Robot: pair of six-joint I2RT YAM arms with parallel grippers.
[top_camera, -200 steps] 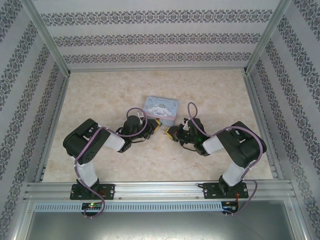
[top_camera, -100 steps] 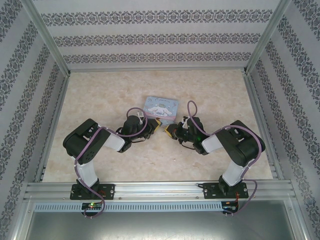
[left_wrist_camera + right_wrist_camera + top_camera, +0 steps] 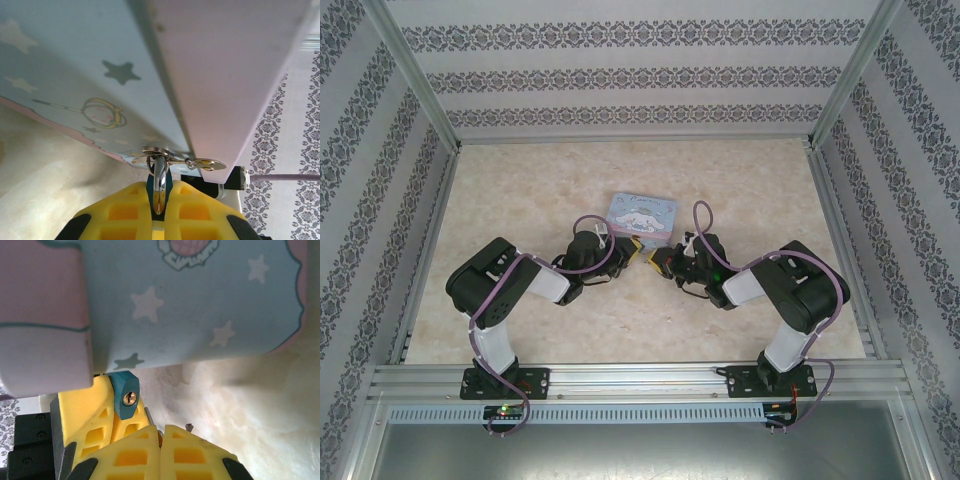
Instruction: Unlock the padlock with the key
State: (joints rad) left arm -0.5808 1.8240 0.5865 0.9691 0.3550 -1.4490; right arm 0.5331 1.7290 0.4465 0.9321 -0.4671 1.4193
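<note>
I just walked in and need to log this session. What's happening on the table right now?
The left tool is clamped on the tiny teal padlock with a silvery shackle, which is hooked to the pastel-blue cartoon-printed tin box, keyhole facing the right tool. That tool is shut, apparently pinching the small metal key, whose tip sits just short of the keyhole. It is not yet inserted.
</note>
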